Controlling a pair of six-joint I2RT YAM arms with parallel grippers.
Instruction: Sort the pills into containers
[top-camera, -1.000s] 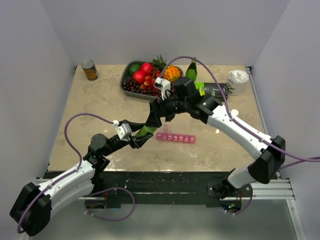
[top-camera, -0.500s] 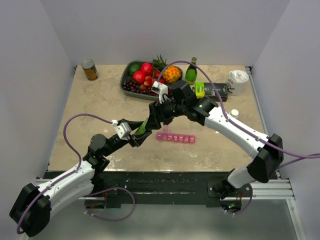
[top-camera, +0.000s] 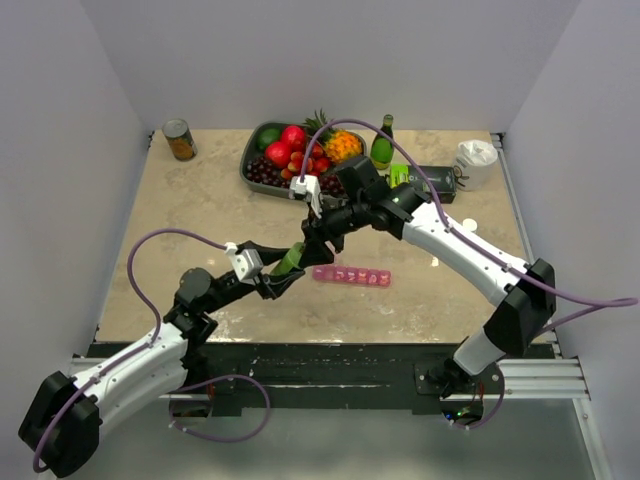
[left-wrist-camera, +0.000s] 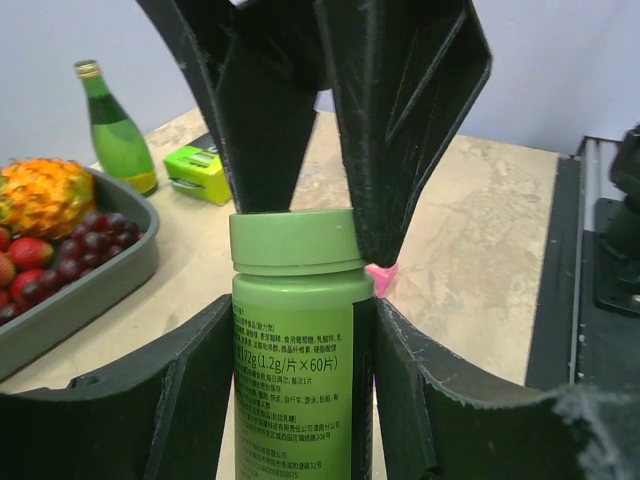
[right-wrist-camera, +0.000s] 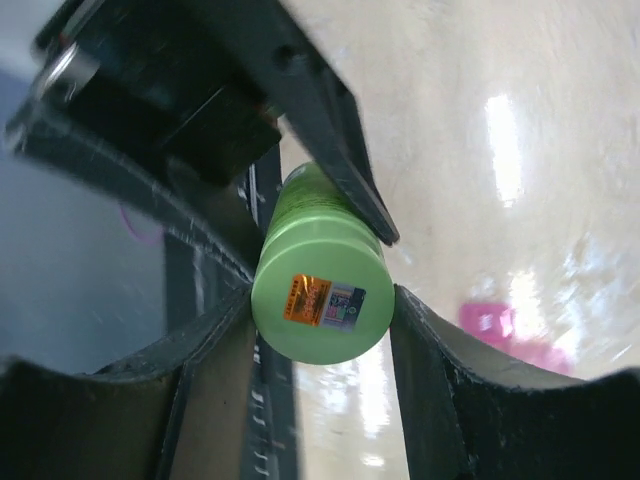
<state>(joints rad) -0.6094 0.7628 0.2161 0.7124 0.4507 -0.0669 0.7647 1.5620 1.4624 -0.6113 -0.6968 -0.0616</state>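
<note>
- Two arms, the left arm (top-camera: 150, 352) and the right arm (top-camera: 470, 252), meet nose to nose over the worktop (top-camera: 190, 215). This looks like the bottle-opening step.
- Pink pill organizer (top-camera: 352, 275) lies flat on the worktop, just beside the meeting point, no pills in sight.
- Green pill bottle (left-wrist-camera: 298, 380) is upright, left jaws clamped on its body.
- Cap (left-wrist-camera: 297, 242) is on, right jaws pinching its sides. Next, I'd say: twist it off while the left holds firm.
</note>
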